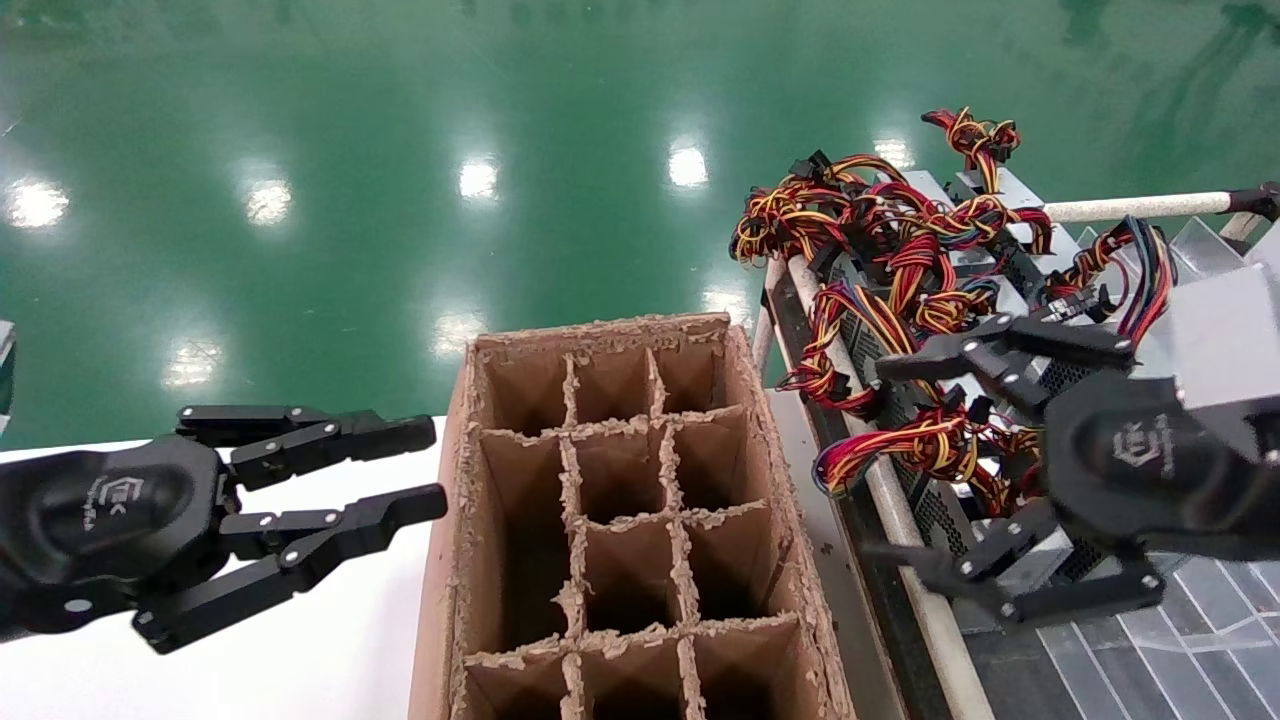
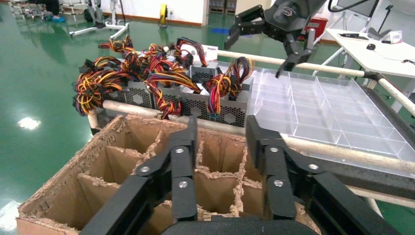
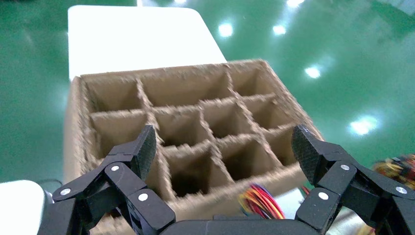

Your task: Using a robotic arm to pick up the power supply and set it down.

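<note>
step: approach, nothing held | right gripper (image 1: pixel 905 470) spread wide above wire bundle | power supply (image 1: pixel 905 405) just below its fingers | next: descend, straddle casing, avoid wires | left gripper (image 1: pixel 425 465) nearly closed, opening

Floor (image 1: pixel 400 130): glossy green, with bright round reflections of ceiling lights (image 1: pixel 686 165) scattered across it. White table top (image 1: pixel 300 620) sits just beside the partitioned cardboard box (image 1: pixel 620 520). Beyond the box, left wrist view: a white wall (image 2: pixel 147 7) with dark skirting, a white desk (image 2: pixel 386 54) with small objects on it, and metal frames standing on the floor.
</note>
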### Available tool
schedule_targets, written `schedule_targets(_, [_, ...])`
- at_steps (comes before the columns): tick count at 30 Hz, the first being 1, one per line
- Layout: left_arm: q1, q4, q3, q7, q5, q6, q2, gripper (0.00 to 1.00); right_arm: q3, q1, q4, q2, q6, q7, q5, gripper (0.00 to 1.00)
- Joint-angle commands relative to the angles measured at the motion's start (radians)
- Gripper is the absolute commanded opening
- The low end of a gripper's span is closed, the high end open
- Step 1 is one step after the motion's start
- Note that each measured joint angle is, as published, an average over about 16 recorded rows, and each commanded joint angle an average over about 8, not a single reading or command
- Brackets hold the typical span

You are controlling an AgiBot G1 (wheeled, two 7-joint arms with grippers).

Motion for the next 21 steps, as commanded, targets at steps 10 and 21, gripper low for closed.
schedule_targets(10, [0.0,0.0,0.0,0.0,0.0,0.0,0.0,1.0,0.122,-0.154,-0.014,-0.078,-0.032,-0.003,0.066,1.0])
schedule_targets(21, [0.0,0.0,0.0,0.0,0.0,0.0,0.0,1.0,0.243,-0.309,-0.028,-0.155,-0.064,-0.006,0.131,1.0])
